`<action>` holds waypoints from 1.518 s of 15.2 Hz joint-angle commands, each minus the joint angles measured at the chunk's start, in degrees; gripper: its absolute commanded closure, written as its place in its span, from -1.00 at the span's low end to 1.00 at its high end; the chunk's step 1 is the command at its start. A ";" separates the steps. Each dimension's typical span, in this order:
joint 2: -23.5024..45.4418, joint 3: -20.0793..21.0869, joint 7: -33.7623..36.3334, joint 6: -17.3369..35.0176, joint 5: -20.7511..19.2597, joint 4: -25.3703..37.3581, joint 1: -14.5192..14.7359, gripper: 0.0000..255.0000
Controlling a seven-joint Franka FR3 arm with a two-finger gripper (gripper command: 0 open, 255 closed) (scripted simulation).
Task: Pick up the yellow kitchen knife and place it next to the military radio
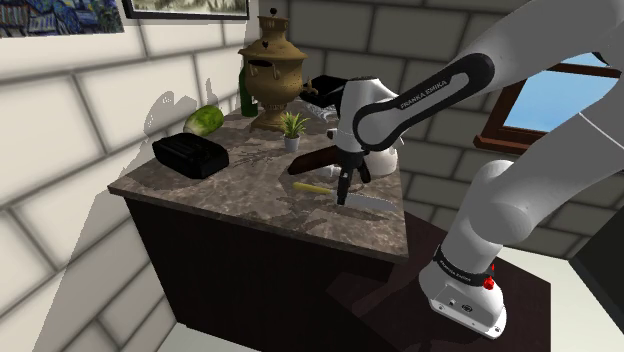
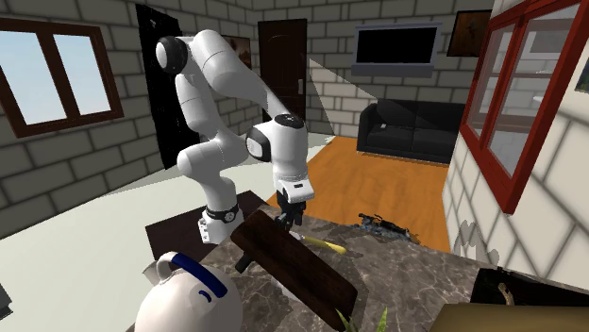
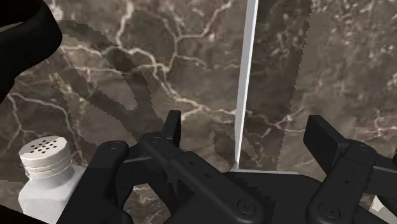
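The gripper [image 1: 345, 197] hangs low over the marble counter [image 1: 240, 195], close to its front edge and toward the corner nearest the stand [image 1: 530, 292]. Its fingers stand apart. The knife [image 1: 372, 204] lies under them, with its yellow handle pointing to the shoulder view's left and its pale blade toward that corner. In the wrist view the blade is a thin bright strip running between the two fingers [image 3: 170, 127], and neither touches it. A white shaker [image 3: 43, 175] with a perforated cap stands on the marble just beside the gripper.

Behind the knife, toward the middle of the counter, is a dark brown board [image 1: 318, 160]. A white jug [image 1: 385, 160] stands at its side and a small potted plant [image 1: 293, 125] stands beyond it. The black radio [image 1: 190, 153] sits near the counter's far end, at the shoulder view's left, well apart from the knife. Along the back edge, against the wall, are a green round thing [image 1: 205, 120], a dark green bottle [image 1: 245, 90] and a brass samovar [image 1: 272, 65].

The counter top is brown stone with pale veins and rests on a dark cabinet [image 1: 250, 270]. The walls are pale stone blocks, and a framed picture [image 1: 185, 8] hangs above the samovar. In the second exterior view an orange plank floor [image 2: 378, 184] lies beyond the counter. Past it are a black sofa [image 2: 415, 127], a dark screen [image 2: 396, 45] on the wall above it, a dark door [image 2: 283, 57] and a red-framed window [image 2: 514, 104].
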 commanded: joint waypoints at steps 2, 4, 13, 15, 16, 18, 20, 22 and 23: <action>0.89 -0.03 -0.17 1.64 0.05 -0.69 -0.01 -1.00; 0.90 -0.03 -0.17 1.64 0.05 -0.69 -0.01 -1.00; 0.89 -0.03 -0.18 1.62 0.05 -0.69 -0.01 1.00; 0.89 -0.03 -0.18 1.62 0.05 -0.69 -0.01 1.00; 0.89 -0.03 -0.18 1.62 0.05 -0.69 -0.01 1.00; 0.89 -0.04 -0.18 1.62 0.05 -0.68 -0.02 1.00; 0.20 -0.05 -0.12 0.59 0.00 -0.35 -0.03 1.00; -1.10 -0.10 -0.03 -1.46 -0.10 0.40 -0.07 1.00; -1.72 -0.12 0.01 -2.47 -0.15 0.80 -0.08 1.00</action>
